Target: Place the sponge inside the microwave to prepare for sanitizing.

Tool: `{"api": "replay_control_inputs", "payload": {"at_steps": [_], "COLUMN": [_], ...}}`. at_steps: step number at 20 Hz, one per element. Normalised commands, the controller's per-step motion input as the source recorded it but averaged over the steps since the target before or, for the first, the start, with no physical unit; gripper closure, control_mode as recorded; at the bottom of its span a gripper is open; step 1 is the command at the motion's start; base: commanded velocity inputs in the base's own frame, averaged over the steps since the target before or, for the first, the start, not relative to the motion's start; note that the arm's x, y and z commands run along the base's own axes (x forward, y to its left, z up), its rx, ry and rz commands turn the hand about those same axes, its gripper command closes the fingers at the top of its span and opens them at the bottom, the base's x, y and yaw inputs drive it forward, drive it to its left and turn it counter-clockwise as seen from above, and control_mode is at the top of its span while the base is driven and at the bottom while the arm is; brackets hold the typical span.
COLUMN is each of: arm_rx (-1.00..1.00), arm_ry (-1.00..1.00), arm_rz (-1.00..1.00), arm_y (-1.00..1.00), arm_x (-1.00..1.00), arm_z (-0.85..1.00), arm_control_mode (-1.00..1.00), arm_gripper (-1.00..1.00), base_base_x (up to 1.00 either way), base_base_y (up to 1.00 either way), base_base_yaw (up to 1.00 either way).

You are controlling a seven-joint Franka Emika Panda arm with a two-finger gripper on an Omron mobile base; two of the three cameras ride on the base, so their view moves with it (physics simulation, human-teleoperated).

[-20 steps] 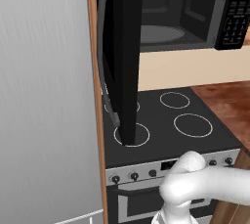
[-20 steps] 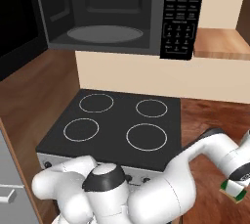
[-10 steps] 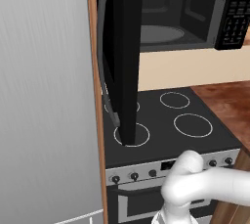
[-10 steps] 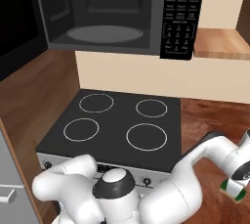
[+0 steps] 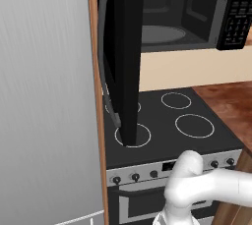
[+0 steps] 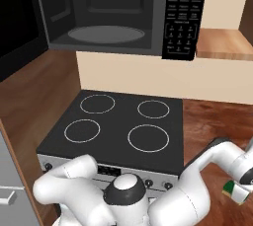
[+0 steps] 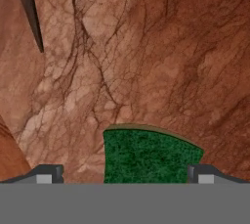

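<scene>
The sponge (image 7: pixel 146 155) lies between the open tips of the pincer (image 7: pixel 124 174), on the brown surface (image 7: pixel 161 56) to the right of the stove (image 6: pixel 123 126). The approach to the sponge is judged under way. Next, it must be gripped and lifted up into the open microwave (image 6: pixel 106 33). White keypad marks cannot be read.

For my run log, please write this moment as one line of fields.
phase: approach | gripper: open, empty | over: brown counter | microwave: door open, turntable bare
</scene>
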Motion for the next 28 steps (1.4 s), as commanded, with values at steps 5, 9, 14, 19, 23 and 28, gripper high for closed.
{"api": "replay_control_inputs", "payload": {"at_steps": [5,9,14,19,23,28], "arm_rx": [0.07,0.03,0.01,0.0,0.0,0.0], "arm_ry": [0.04,0.06,0.07,0.01,0.0,0.0], "arm_rz": [0.0,-0.01,-0.05,-0.07,-0.07,-0.05], "arm_y": [-0.02,0.0,0.01,0.01,0.02,0.08], "arm_x": [0.0,0.0,0.0,-0.08,-0.08,-0.06], "arm_z": [-0.1,-0.07,-0.05,-0.01,0.0,0.0], "arm_control_mode": [-1.0,-1.0,-1.0,-1.0,-1.0,-1.0], "arm_gripper": [-1.0,-1.0,-1.0,-1.0,-1.0,-1.0], "base_base_x": [0.0,0.0,0.0,0.0,0.0,0.0], "base_base_y": [0.0,0.0,0.0,0.0,0.0,0.0], "base_base_yaw": [0.0,0.0,0.0,0.0,0.0,0.0]}}
